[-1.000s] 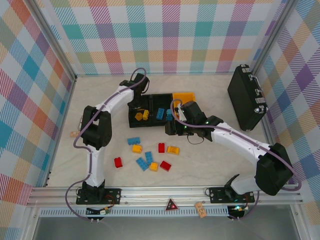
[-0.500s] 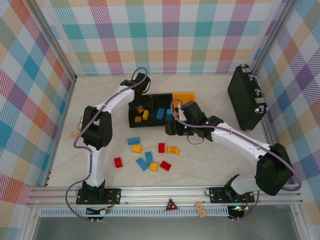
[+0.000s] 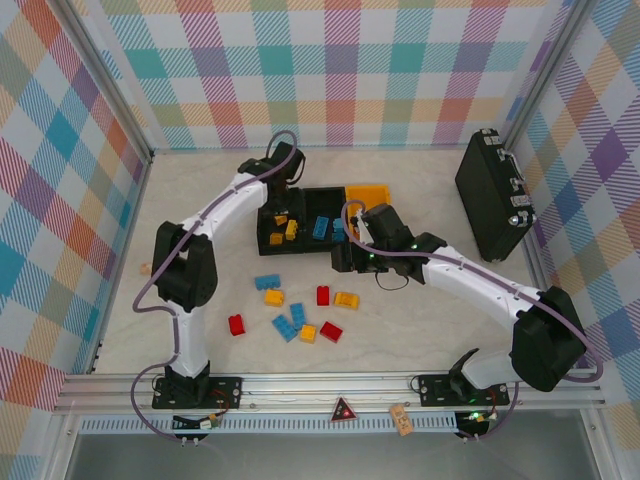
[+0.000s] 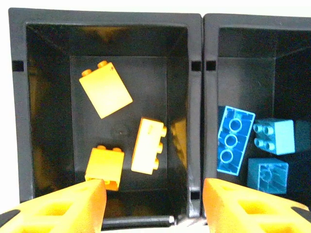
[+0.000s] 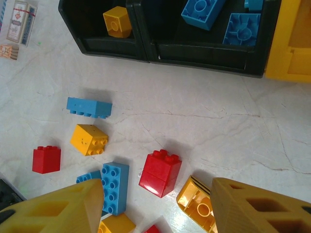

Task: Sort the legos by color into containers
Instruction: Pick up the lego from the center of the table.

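Left gripper [image 4: 153, 194] has released and is backing off empty; left black bin [image 4: 107, 17] gains a third yellow brick [image 4: 105, 90]. Right gripper [image 5: 156, 194] hovers open above red brick [image 5: 160, 172], likely next.

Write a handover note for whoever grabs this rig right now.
Left gripper: open, empty, over the left black bin, which holds three yellow-orange bricks.
Right gripper: open, empty, above a red brick lying loose on the table.
Done: blue bricks are in the middle black bin.
Left: about nine loose legos, all three colours. No red binned that I can see; yellow bin contents unclear.
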